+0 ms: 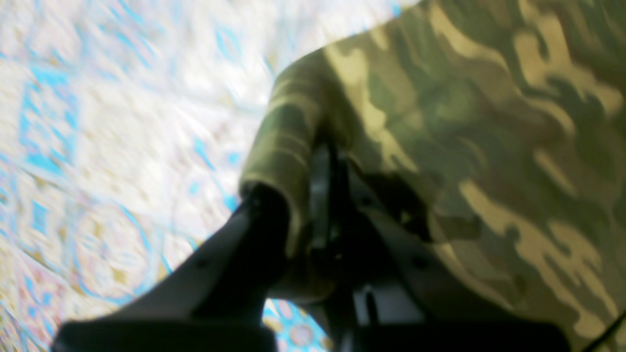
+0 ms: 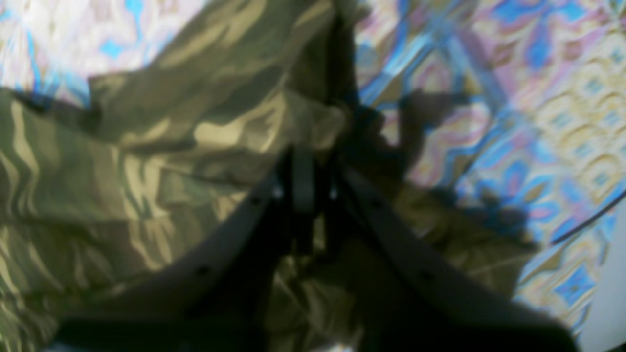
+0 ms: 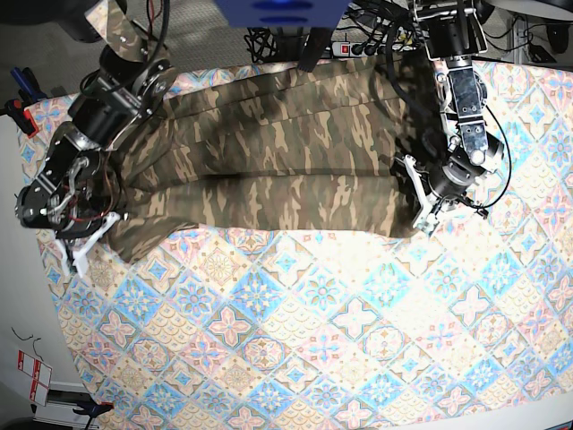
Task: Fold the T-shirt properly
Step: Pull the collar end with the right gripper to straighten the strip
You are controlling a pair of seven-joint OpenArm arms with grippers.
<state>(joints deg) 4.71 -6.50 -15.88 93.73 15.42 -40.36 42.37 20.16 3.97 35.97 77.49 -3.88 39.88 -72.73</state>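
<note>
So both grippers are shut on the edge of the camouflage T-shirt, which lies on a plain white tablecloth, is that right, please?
Not quite: the cloth under the T-shirt is not plain white but patterned with pastel blue and pink tiles, as the base view shows. The rest holds: the left gripper and the right gripper are each shut on the shirt's edge.

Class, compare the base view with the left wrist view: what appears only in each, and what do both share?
Only the base view shows the whole T-shirt stretched across the patterned cloth, both arms, and the right gripper at its other end. Only the left wrist view shows the left gripper up close, its jaws shut on a rolled edge of fabric. Both show the camouflage shirt, the tiled cloth and the left gripper at the shirt's edge.
</note>
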